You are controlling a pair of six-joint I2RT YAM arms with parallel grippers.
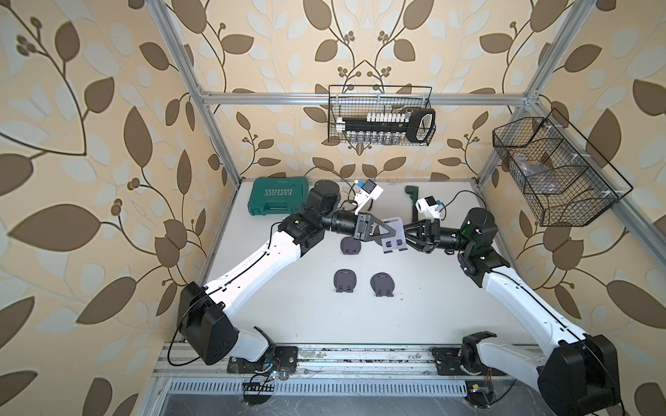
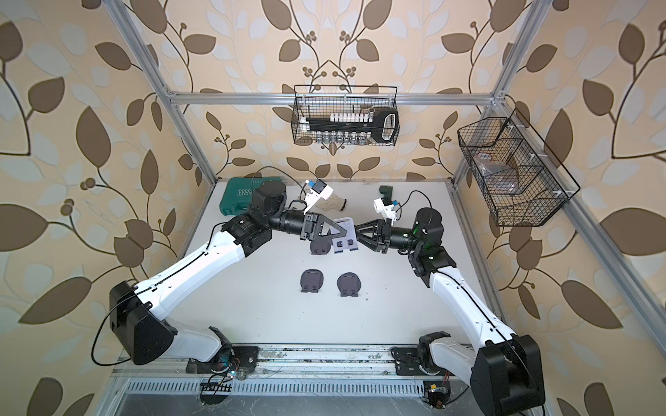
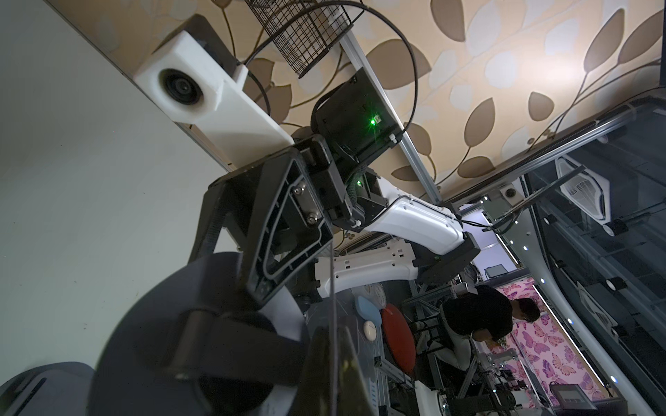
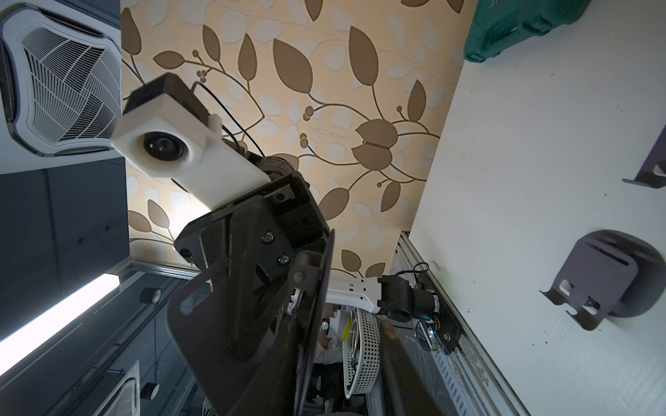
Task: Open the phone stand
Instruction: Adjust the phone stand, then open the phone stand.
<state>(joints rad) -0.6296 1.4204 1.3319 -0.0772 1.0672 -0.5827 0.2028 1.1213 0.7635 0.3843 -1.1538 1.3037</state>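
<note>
Left hand clamped on phone stand, right hand beside it, grip unclear

The dark grey plastic phone stand had a paler plate; teal plastic tool case; white tabletop; beige wallpaper bore brown leaves.

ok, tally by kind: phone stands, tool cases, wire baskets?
phone stand held in the air: 1
phone stands lying flat: 3
green tool case: 1
wire baskets: 2
Total: 7
</note>
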